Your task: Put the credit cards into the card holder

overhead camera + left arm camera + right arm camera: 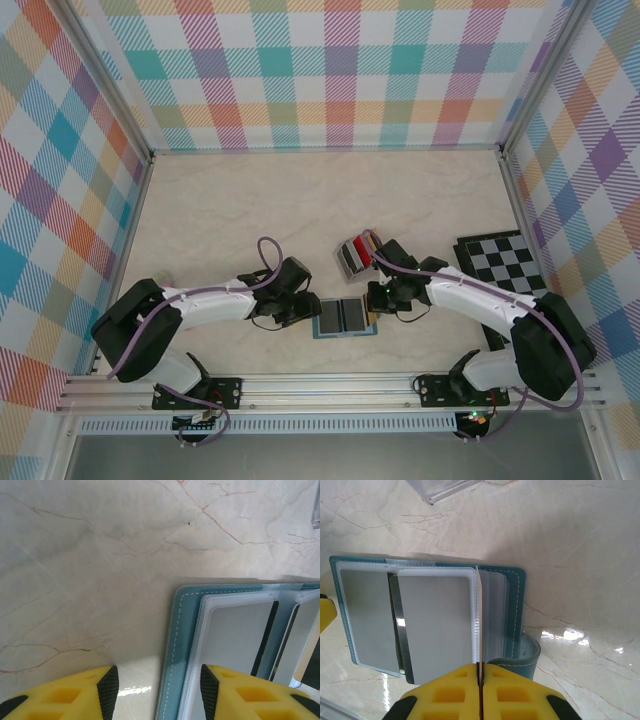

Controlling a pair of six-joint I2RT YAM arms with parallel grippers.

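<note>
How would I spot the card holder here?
On the marble-look table, look near the front edge, between the left gripper and right gripper. The card holder lies open there: teal with clear sleeves, unlike the card rack behind or the chequered board.

White arms (205, 305) with black joints; a purple cable (262, 243) looped along each; chunky yellow fingers (250, 697) faced with black pads (209, 690); black bases (205, 390).

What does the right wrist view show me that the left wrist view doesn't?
Right wrist: the right gripper shut on a thin sheet standing edge-on over the open card holder, plus its snap tab. Left wrist: the left gripper, jaws open, straddling the holder's stitched edge. Both: grey cards in clear sleeves, on the marble table.
</note>
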